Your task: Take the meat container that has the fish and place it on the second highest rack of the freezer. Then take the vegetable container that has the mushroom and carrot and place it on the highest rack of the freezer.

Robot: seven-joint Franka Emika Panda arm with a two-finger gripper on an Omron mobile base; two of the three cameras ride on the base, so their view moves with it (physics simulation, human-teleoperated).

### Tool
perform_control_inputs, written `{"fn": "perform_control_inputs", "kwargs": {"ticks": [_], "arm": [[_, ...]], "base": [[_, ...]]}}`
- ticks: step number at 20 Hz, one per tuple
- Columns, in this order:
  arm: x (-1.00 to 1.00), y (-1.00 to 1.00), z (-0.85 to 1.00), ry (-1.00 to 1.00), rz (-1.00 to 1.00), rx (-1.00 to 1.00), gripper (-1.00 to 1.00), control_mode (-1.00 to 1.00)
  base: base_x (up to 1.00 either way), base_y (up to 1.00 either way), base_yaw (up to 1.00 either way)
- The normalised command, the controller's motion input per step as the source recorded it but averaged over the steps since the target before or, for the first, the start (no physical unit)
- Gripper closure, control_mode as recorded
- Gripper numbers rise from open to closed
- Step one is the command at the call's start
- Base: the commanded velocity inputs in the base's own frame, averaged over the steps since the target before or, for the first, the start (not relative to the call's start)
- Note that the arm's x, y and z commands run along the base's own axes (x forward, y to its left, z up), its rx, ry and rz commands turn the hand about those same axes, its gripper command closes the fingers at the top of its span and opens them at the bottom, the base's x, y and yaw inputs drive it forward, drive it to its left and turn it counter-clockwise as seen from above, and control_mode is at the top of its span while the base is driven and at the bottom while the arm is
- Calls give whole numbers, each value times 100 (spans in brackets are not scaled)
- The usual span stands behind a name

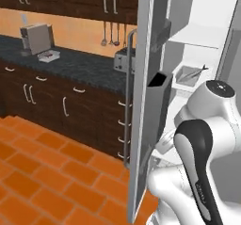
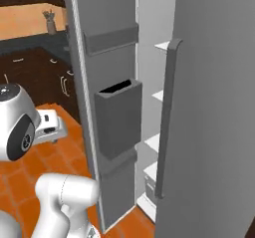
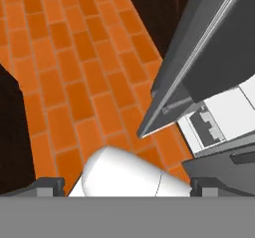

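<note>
Counter: dark worktop (image 1: 70,64) along the left wall in the left base view, with a grey boxy appliance (image 1: 36,37) on it and a toaster (image 1: 123,59) at its right end.
Floor: orange tiles (image 1: 42,167) below the cabinets.
Freezer door: swung wide open (image 1: 143,101), edge-on in the left base view; its inner face carries a dark bin (image 2: 118,117) in the right base view.
Freezer: the freezer (image 2: 149,82) is white inside, with stacked shelves.
Fish: the fish (image 1: 194,73) lies in a grey tray (image 1: 187,75) on a freezer shelf, under the shelf above (image 1: 200,38); which rack that is, I cannot tell.
Arm: folded low before the open freezer, elbow (image 1: 217,99) raised, dark-sided link (image 1: 200,163) sloping down.
Gripper: the gripper (image 3: 127,186) points down at the floor near the door's lower edge; fingertips (image 3: 49,186) spread fully apart, nothing between them.
</note>
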Motion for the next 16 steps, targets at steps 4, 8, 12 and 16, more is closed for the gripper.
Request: {"fn": "perform_control_inputs", "kwargs": {"ticks": [4,8,12,16], "arm": [[0,0,0,0,0,0,-100,100],[0,0,0,0,0,0,-100,100],[0,0,0,0,0,0,-100,100],[0,0,0,0,0,0,-100,100]], "base": [[-57,0,59],[-2,12,82],[4,40,79],[59,72,23]]}}
